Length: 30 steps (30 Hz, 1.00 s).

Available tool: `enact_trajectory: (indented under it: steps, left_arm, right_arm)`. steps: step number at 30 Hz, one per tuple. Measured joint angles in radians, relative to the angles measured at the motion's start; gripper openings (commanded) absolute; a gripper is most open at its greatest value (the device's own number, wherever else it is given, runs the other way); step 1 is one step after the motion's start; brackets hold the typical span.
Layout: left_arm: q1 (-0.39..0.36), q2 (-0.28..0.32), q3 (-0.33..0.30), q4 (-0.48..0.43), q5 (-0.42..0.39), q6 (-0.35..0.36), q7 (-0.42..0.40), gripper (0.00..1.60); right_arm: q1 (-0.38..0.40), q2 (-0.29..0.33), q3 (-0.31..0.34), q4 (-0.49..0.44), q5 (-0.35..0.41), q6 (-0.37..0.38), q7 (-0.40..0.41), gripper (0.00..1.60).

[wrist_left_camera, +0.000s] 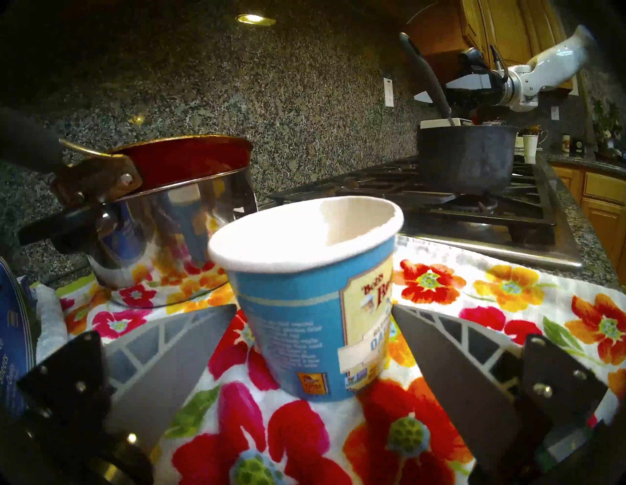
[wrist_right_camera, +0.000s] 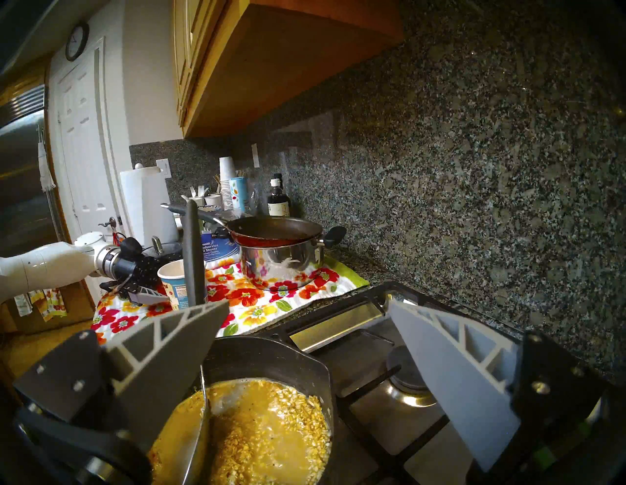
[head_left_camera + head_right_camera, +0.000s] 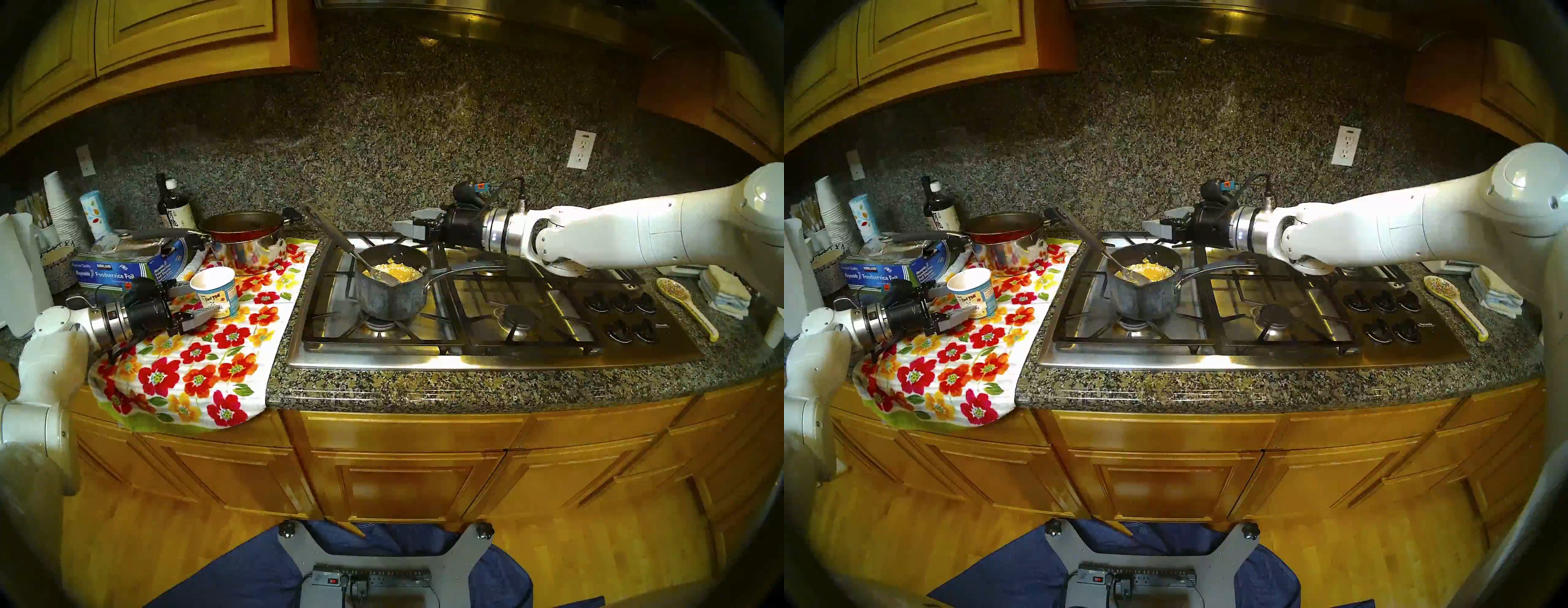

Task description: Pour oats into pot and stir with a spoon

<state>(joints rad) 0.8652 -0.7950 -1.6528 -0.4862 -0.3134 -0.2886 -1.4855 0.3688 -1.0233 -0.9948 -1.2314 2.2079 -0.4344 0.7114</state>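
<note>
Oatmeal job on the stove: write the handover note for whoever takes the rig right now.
Left gripper: open, fingers either side of the oatmeal cup, not clamped.
Right gripper: open, empty, above the pot.
Cup stands upright on the flowered towel; its visible inside looks empty.
Oats are in the pot, in liquid, on the front left burner.
Spoon rests in the pot, unheld.
Done: pouring. Stirring: cannot tell.

The pot is mottled dark grey, the oats in it pale yellow-tan. The spoon is silver with a black handle. The paper cup is white inside, blue outside (cream label panel). The towel is white with red, orange and yellow flowers and a green border. The spoon rest is yellow, speckled.
</note>
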Motion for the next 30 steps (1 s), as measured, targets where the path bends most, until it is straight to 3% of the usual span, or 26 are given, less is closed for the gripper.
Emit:
enact_trajectory:
  steps: [15,16,17,18,25,30]
  left_arm:
    - [-0.016,-0.004,0.049,0.003,-0.022,0.007,0.000,1.60]
    - [-0.016,-0.004,0.051,0.002,-0.025,0.007,0.000,1.44]
    - [-0.016,-0.004,0.053,0.002,-0.026,0.007,0.000,1.44]
    - [-0.016,-0.004,0.055,0.001,-0.027,0.007,0.000,1.12]
    - [-0.011,0.000,0.076,-0.011,-0.049,0.007,0.000,0.92]
    - [0.000,0.008,0.091,-0.028,-0.067,0.006,0.001,0.97]
  right_arm:
    - [0.000,0.000,0.000,0.000,0.000,0.000,0.000,1.60]
    - [0.000,0.000,0.000,0.000,0.000,0.000,0.000,1.60]
    - [0.000,0.000,0.000,0.000,0.000,0.000,0.000,1.60]
    - [0.000,0.000,0.000,0.000,0.000,0.000,0.000,1.60]
    - [0.000,0.000,0.000,0.000,0.000,0.000,0.000,1.60]
    - [0.000,0.000,0.000,0.000,0.001,0.000,0.000,1.60]
